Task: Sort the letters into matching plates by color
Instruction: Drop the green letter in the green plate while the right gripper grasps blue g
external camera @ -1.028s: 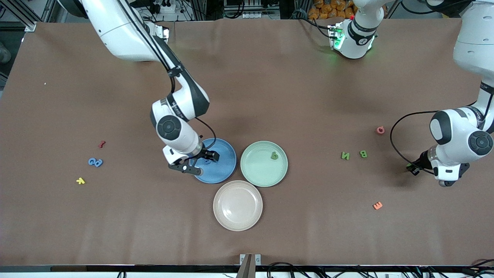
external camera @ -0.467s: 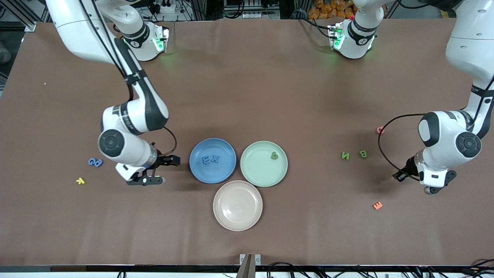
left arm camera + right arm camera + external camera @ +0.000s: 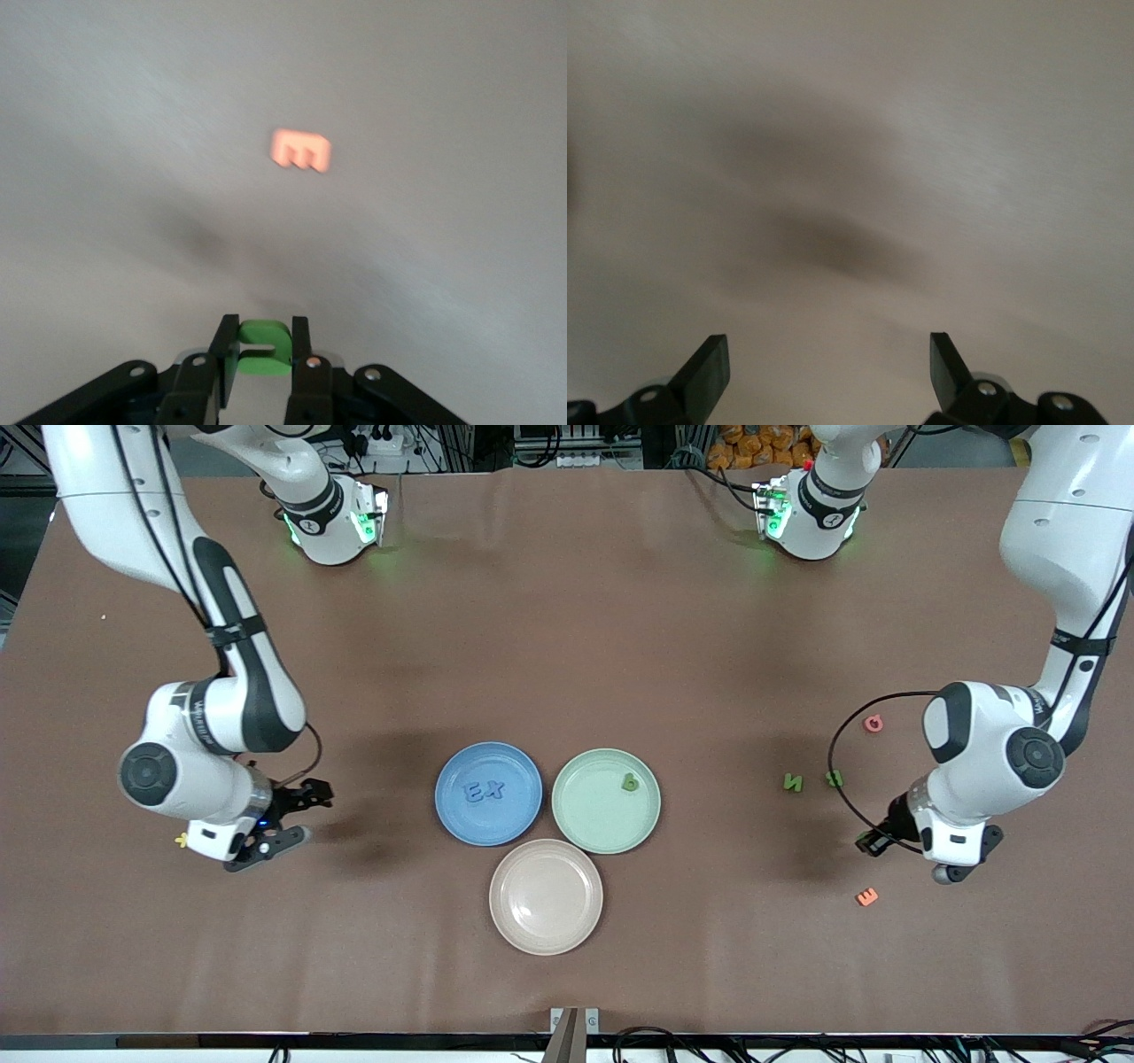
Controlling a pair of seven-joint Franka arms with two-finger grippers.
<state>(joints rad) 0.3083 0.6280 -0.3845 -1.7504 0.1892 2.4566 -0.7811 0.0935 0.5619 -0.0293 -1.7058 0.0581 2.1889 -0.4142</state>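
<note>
Brown tabletop (image 3: pixel 567 620) carries three plates in a cluster: blue plate (image 3: pixel 488 819), green plate (image 3: pixel 594 815), beige plate (image 3: pixel 546 908) nearest the front camera. Two blue letters (image 3: pixel 485 790) reading "EX" lie in the blue plate, one green letter (image 3: pixel 630 782) in the green one. Loose toward the left arm's end: two green letters, N (image 3: pixel 793 782) and another (image 3: pixel 834 778), a pink one (image 3: pixel 873 724), an orange E (image 3: pixel 867 896). Left gripper (image 3: pixel 264 354) pinches a green piece (image 3: pixel 263 341) above the tabletop near that E. Right gripper (image 3: pixel 828 367) gapes wide and empty, beside a yellow letter (image 3: pixel 181 839).
</note>
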